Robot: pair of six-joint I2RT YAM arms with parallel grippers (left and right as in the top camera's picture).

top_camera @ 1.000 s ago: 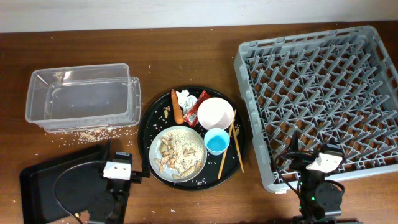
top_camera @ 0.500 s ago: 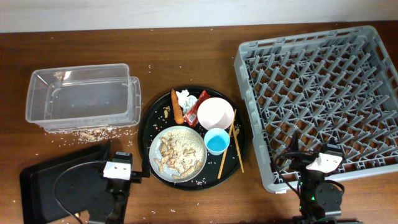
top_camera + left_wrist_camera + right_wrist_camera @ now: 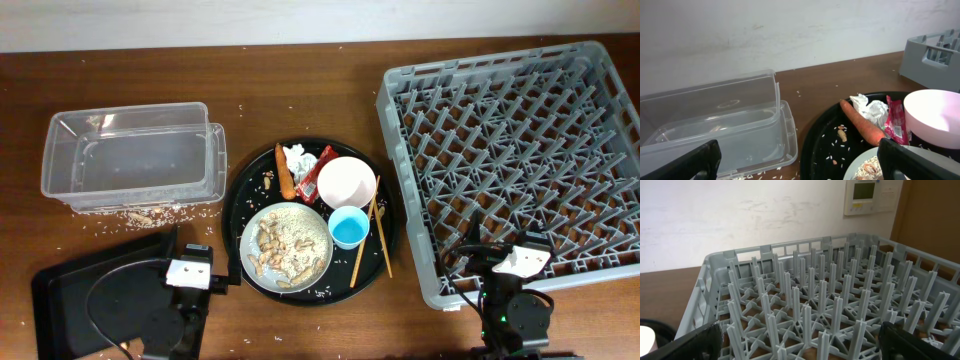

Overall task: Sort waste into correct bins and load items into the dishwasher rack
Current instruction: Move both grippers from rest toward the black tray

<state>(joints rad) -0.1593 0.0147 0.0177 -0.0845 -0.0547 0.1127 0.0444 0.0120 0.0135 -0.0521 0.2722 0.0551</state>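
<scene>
The rack (image 3: 510, 130) sat at the right, beside the round tray (image 3: 240, 205) that held the plate (image 3: 246, 243) of rice (image 3: 295, 215) and peanuts (image 3: 270, 240), with the bowl (image 3: 346, 182), cup (image 3: 348, 228), chopsticks (image 3: 383, 235), carrot (image 3: 285, 172), wrapper (image 3: 312, 175) and tissue (image 3: 297, 157). The tub (image 3: 130, 160) stood left of the tray, with the black bin (image 3: 70, 290) nearer the robot. The left gripper (image 3: 799, 150) by the bin and the right gripper (image 3: 800, 330) at the rack's near edge both had their jaws spread apart.

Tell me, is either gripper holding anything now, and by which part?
Nothing is held. The left gripper and the right gripper are both open and empty.
</scene>
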